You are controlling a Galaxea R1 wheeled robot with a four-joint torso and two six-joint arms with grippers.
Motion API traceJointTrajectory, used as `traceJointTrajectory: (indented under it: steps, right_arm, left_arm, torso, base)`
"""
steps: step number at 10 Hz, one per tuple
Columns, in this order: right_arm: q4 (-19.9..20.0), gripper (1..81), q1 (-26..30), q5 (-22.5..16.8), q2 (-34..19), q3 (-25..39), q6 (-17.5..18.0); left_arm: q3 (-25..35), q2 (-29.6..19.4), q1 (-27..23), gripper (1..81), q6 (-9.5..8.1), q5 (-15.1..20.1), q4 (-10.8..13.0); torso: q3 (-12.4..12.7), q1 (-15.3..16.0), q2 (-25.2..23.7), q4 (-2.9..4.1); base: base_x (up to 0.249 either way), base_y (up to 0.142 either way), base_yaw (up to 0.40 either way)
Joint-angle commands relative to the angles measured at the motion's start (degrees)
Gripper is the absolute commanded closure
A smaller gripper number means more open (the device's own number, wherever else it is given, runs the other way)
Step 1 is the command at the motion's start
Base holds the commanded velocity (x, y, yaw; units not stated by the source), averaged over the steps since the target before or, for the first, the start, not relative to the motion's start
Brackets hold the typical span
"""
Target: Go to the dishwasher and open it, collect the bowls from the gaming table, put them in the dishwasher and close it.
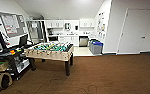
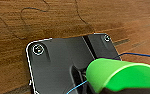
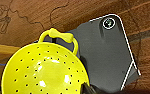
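The dishwasher (image 1: 83, 41) has its steel front shut, far off under the white kitchen counter at the back of the room. Close up in the left wrist view, a bright green bowl (image 2: 121, 75) hangs over the wood floor, with my left gripper (image 2: 121, 90) shut on its lower edge. In the right wrist view a yellow perforated bowl (image 3: 43, 70) with a loop handle is held above the floor by my right gripper (image 3: 88, 88). The gaming table is in view ahead on the left.
A table-football table (image 1: 51, 51) stands ahead on the left. A dark desk (image 1: 8, 56) with screens and bags (image 1: 1, 80) lines the left wall. Blue-lidded bins (image 1: 96, 47) stand by the kitchen entrance. Thin cables (image 1: 88, 88) lie on the brown floor.
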Motion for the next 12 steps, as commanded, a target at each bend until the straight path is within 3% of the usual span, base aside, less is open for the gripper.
traceJointTrajectory:
  steps: [1,6,12]
  right_arm:
    - [-0.8,81.1,2.5,-1.5,-0.6,0.0,-0.3]
    - [-0.8,81.1,2.6,-1.5,-0.5,0.0,-0.3]
    - [-0.8,81.1,2.4,-1.4,-0.6,0.0,-0.3]
  left_arm:
    - [0.3,-1.3,-2.6,81.1,0.31,1.0,0.8]
    - [0.3,-1.5,-2.6,81.1,0.31,1.0,0.8]
    - [0.3,-1.6,-2.6,81.1,0.31,1.0,0.8]
  torso:
    - [0.0,0.0,0.0,0.00]
    - [0.0,0.0,0.0,0.00]
    - [0.0,0.0,0.0,0.00]
  base:
    - [0.102,0.000,0.000]
    - [0.102,0.000,0.000]
    - [0.090,-0.099,0.000]
